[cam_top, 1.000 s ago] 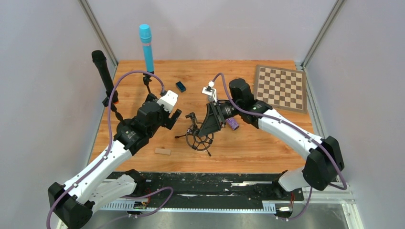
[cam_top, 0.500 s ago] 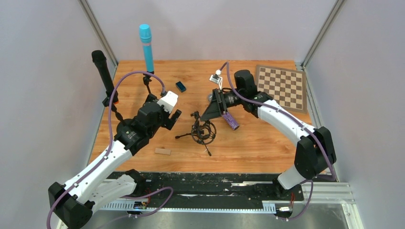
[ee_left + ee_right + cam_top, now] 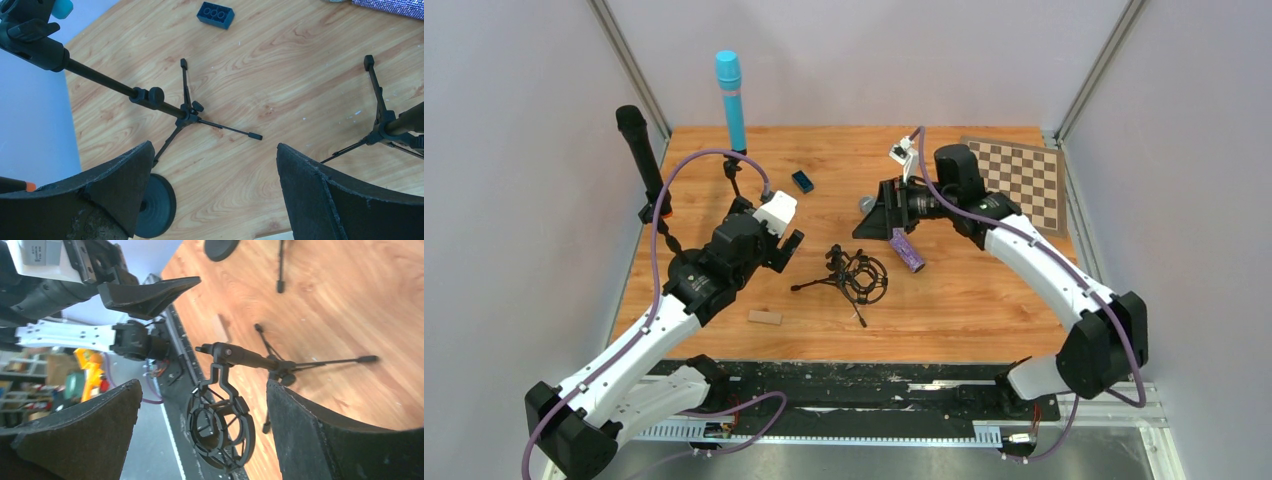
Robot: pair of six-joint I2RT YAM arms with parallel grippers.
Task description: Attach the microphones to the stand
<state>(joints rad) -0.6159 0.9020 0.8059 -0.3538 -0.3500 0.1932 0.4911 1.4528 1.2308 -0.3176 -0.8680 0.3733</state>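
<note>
Right arm has swung back toward the far right and its jaws have spread wide since a second ago. The purple glitter microphone (image 3: 908, 251) still lies flat on the wooden table (image 3: 984, 300), with nothing gripping it.

Biggest to smallest: both arms reach in from the near edge. The chessboard (image 3: 1016, 180) sits in the far right corner. The black microphone (image 3: 638, 148) with the orange end stands tilted in its stand at the far left, and the light blue microphone (image 3: 732, 98) stands upright on a tripod just right of it.

In the middle there's the shock-mount stand (image 3: 860, 278), ring empty. The purple mic lies just right of it, not touching as far as I can tell. Its handle pokes out on the near side of the right gripper (image 3: 866, 226), which hangs right over it, fingers wide apart.

The left gripper (image 3: 788, 250) hovers left of the mount, also fully spread and holding nothing.

Small stuff: a blue brick (image 3: 802, 181) far centre and a wooden block (image 3: 764, 317) near the left arm.
</note>
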